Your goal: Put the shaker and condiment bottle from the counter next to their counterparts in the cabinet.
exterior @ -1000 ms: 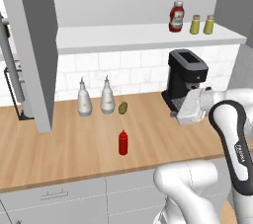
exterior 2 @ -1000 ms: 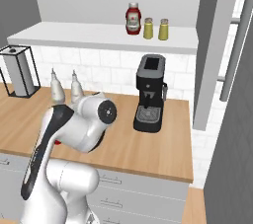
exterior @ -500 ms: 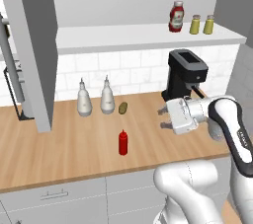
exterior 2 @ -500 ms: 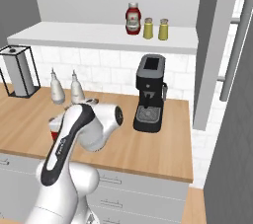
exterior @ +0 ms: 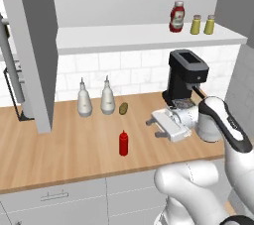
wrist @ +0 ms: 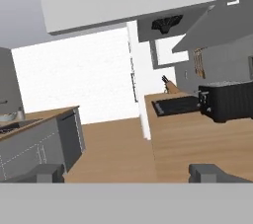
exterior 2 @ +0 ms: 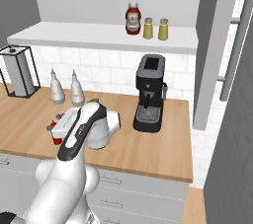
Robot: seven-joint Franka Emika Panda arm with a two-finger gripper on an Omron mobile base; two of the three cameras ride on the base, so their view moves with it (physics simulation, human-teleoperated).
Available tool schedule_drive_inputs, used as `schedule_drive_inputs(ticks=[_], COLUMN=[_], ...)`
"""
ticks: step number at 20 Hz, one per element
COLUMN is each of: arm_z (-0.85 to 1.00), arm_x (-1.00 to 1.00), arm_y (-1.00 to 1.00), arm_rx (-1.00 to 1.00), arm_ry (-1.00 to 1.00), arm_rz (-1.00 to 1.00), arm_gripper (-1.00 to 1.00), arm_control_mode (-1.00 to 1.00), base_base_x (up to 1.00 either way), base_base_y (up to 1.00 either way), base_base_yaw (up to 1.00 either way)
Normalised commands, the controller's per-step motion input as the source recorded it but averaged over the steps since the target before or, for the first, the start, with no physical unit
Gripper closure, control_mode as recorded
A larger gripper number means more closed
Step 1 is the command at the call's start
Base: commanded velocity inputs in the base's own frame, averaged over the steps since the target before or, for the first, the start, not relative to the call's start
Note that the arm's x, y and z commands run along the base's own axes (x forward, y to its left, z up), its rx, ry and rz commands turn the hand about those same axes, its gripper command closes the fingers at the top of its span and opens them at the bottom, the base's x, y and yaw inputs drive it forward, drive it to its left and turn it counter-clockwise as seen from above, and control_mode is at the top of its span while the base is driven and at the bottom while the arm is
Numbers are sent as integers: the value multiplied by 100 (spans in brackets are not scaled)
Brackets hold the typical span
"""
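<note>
At center-right of left base view, tool [exterior: 155, 128] hangs wide & empty over counter [exterior: 74, 154], approach step: bottle [exterior: 123, 143] stands lower center, shaker [exterior: 123, 108] lies by backsplash; next, swing toward bottle, lower, close.

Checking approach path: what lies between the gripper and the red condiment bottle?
Bare counter separates the open gripper from the condiment bottle, in the left base view.
</note>
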Motion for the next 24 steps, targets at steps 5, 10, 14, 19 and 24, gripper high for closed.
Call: schedule_drive_inputs(ticks=[5, 10, 14, 19, 24], arm_z=[-25, -10, 0, -21, -18], arm_x=[0, -1, 0, -2, 0], arm_y=[19, 30, 3, 13, 6], arm_rx=[1, 0, 0, 0, 0], arm_ry=[12, 4, 0, 2, 0], arm_rz=[5, 2, 0, 0, 0], arm_gripper=[-100, -100, -100, -100, -100], arm_control_mode=[-100, -100, -100, -100, -100], base_base_x=[0, 0, 0, 0, 0], base_base_y=[0, 0, 0, 0, 0], base_base_yaw=[0, 0, 0, 0, 0])
